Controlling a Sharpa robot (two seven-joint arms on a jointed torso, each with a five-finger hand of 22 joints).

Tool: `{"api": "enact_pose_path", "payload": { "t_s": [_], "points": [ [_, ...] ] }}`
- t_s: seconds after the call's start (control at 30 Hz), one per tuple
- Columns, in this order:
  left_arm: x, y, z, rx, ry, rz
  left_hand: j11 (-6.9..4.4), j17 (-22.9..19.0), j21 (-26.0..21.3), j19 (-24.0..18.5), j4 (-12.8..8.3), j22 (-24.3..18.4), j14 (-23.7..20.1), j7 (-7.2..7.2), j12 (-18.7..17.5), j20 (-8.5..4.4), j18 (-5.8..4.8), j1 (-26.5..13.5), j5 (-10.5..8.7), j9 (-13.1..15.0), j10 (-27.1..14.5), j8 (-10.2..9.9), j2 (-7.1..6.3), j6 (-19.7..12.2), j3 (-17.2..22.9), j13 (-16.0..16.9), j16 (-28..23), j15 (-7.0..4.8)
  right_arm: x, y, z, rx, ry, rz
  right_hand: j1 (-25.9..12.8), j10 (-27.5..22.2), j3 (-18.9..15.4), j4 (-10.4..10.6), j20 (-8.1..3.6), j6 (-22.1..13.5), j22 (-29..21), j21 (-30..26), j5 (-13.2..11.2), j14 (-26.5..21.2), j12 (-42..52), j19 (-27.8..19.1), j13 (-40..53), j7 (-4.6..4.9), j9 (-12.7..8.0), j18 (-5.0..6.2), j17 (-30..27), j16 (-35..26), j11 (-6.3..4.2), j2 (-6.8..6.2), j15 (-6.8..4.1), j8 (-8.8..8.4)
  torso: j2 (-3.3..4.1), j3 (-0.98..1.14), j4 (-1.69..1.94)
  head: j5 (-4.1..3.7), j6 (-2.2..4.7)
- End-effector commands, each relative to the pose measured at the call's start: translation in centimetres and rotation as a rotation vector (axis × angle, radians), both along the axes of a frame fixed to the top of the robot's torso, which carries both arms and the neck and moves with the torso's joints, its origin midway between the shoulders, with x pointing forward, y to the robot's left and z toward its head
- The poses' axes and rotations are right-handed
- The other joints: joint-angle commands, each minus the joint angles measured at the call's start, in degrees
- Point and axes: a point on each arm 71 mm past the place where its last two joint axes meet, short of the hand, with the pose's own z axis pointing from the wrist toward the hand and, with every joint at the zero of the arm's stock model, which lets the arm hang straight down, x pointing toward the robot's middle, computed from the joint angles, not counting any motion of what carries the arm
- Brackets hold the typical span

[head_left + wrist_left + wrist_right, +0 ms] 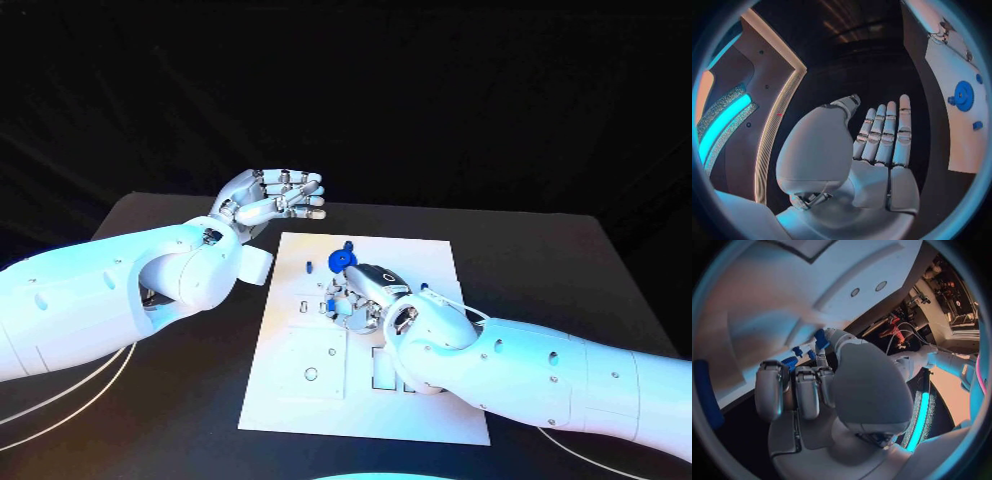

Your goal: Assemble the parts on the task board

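You have the black table (577,260) under everything, and in its middle the flat white rectangular task board (418,400), a stiff plate with cut-outs and holes that should stay put under light pressing. Your left hand (274,200) is raised off the board's far left corner, fingers straight and together, gripping nothing. Your right hand (368,290) lies low over the board's middle with its fingers curled down among the parts; in the right wrist view a small blue plastic piece (820,337) sits at the fingertips (826,335), but you cannot tell whether it is pinched or merely touched. The round blue toothed wheel (340,260) stands on the board just beyond that hand. Judge these parts as light, rigid and smooth, apt to slip: take them by the rim or sides. The hand hides whatever lies beneath it.
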Motion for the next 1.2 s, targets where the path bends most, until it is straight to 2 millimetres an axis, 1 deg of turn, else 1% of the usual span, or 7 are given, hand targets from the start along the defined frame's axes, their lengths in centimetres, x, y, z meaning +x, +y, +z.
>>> {"api": "enact_pose_path", "payload": {
  "t_s": [0.03, 0.27, 0.3, 0.4, 0.6, 1.0, 1.2],
  "points": [
    [-0.02, -0.31, 0.09, 0.0, -0.009, -0.012, 0.12, 0.0, 0.2, -0.1, 0.3, 0.1, 0.0, 1.97, -0.1, -0.04, 0.71, -0.4, -0.27, 0.1, 0.5, 0.4, 0.23, -0.3, -0.1, 0.0, 0.4, -0.21, 0.02, 0.02, -0.32, -0.021, 0.005, 0.001, -0.4, 3.1, 0.3, 0.2, -0.3, 0.0, 7.0, -0.3, 0.2, 6.0, -0.3, 0.1, 11.4, -0.09, 2.7, -0.33, 15.1, 0.3, -0.52, -0.09, -0.54, 1.34, 0.03, -0.03, 0.06, -0.12, 0.14],
    [0.15, -0.37, 0.0, 0.0, -0.008, -0.012, 0.12, 0.0, 0.2, -0.1, 0.3, 0.1, 0.0, 1.97, -0.1, -0.04, 0.71, -0.4, -0.27, 0.1, 0.5, 0.4, 0.23, -0.3, -0.1, 0.0, 0.4, -0.21, 0.12, -0.05, -0.42, -0.023, 0.005, -0.003, -0.9, 3.0, 0.3, 0.3, -0.29, -0.4, 6.8, -0.6, 0.2, 6.0, -0.4, 0.0, 11.2, 0.03, 2.7, -0.3, 15.1, 0.3, -0.44, -0.43, -0.5, 1.31, 0.0, -0.09, 0.02, -0.21, 0.11],
    [0.19, -0.37, -0.02, 0.0, -0.008, -0.011, 0.12, 0.0, 0.2, -0.1, 0.3, 0.1, 0.0, 1.97, -0.1, -0.04, 0.71, -0.4, -0.27, 0.1, 0.5, 0.4, 0.23, -0.3, -0.1, 0.0, 0.4, -0.21, 0.14, -0.07, -0.42, -0.022, 0.005, -0.003, -1.0, 3.0, 0.4, 0.3, -0.28, -0.5, 6.8, -0.5, 0.2, 6.0, -0.5, 0.0, 11.2, 0.07, 2.7, -0.3, 15.1, 0.3, -0.42, -0.5, -0.48, 1.29, 0.03, -0.13, 0.01, -0.03, 0.11],
    [0.25, -0.36, -0.05, 0.001, -0.007, -0.01, 0.12, 0.0, 0.2, -0.1, 0.3, 0.1, 0.0, 1.97, -0.1, -0.04, 0.71, -0.4, -0.27, 0.1, 0.5, 0.4, 0.23, -0.3, -0.1, 0.0, 0.4, -0.21, 0.16, -0.11, -0.42, -0.021, 0.003, -0.005, -1.3, 2.8, 0.4, 0.4, -0.23, -1.0, 6.7, -0.7, 0.2, 6.0, -0.8, -0.1, 11.0, 0.24, 2.6, -0.27, 15.1, 0.3, -0.28, -0.77, -0.39, 1.13, -0.01, -0.02, 0.0, 0.03, 0.01],
    [0.3, -0.29, -0.09, 0.001, -0.006, -0.01, 0.12, 0.0, 0.2, -0.1, 0.3, 0.1, 0.0, 1.97, -0.1, -0.04, 0.71, -0.4, -0.27, 0.1, 0.5, 0.4, 0.23, -0.3, -0.1, 0.0, 0.4, -0.21, 0.15, -0.15, -0.39, -0.015, 0.001, -0.005, -2.0, 2.4, 0.5, 0.5, -0.06, -1.9, 6.4, -1.3, 0.2, 6.0, -1.3, -0.3, 10.5, 0.64, 2.4, -0.16, 15.1, 0.3, 0.06, -1.41, -0.13, 0.78, -0.01, 0.02, -0.03, 0.02, -0.12],
    [0.34, -0.22, -0.11, 0.002, -0.005, -0.009, 0.14, 0.1, 0.3, -0.1, 0.3, 0.1, 0.0, 2.01, -0.1, -0.05, 0.7, -0.4, -0.26, 0.1, 0.5, 0.4, 0.28, -0.3, 0.0, 0.0, 0.4, -0.2, 0.09, -0.13, -0.34, -0.011, 0.001, -0.005, -2.5, 2.2, 0.4, 0.7, 0.09, -2.4, 6.1, -1.7, 0.1, 6.0, -1.6, -0.5, 10.3, 0.87, 2.3, -0.08, 15.1, 0.3, 0.26, -1.82, 0.05, 0.63, 0.02, 0.04, -0.02, -0.02, -0.15],
    [0.35, -0.21, -0.13, 0.003, -0.004, -0.008, 0.14, 0.1, 0.3, -0.1, 0.3, 0.1, 0.0, 2.01, -0.1, -0.05, 0.7, -0.4, -0.26, 0.1, 0.5, 0.4, 0.28, -0.3, 0.0, 0.0, 0.4, -0.2, 0.1, -0.13, -0.31, -0.006, 0.0, -0.007, -3.5, 1.6, 0.0, 1.2, 0.33, -3.0, 5.8, -2.3, 0.1, 5.9, -2.4, -0.8, 9.7, 1.19, 2.1, 0.03, 15.0, 0.3, 0.57, -2.42, 0.32, 0.41, 0.0, 0.02, -0.04, -0.11, -0.16]
  ]
}}
